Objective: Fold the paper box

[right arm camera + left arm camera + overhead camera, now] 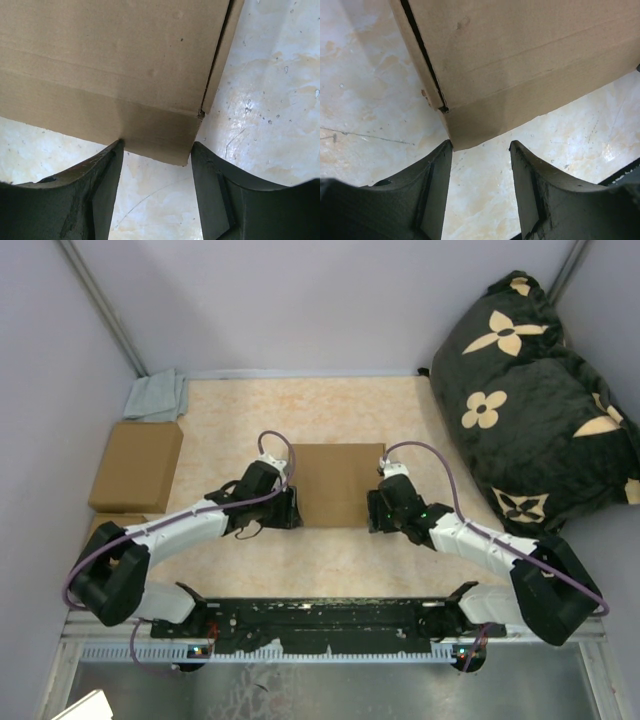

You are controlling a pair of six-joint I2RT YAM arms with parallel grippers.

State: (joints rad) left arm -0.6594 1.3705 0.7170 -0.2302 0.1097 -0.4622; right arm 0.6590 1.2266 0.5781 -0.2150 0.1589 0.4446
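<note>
The paper box [338, 483] lies folded shut as a shallow brown cardboard rectangle in the middle of the table. My left gripper [290, 505] is at its near left corner, open and empty. In the left wrist view the box [520, 60] has its corner just ahead of the left gripper [481, 146], near the left fingertip [445, 150]. My right gripper [375, 508] is at the near right corner, open and empty. In the right wrist view the box [115, 65] has its corner between the tips of the right gripper [156, 145].
Two ready-made brown cardboard boxes [137, 465] lie at the left table edge, with a folded grey-blue cloth [157, 396] behind them. A black cushion with tan flowers [535, 395] fills the right side. Grey walls close in the back and sides.
</note>
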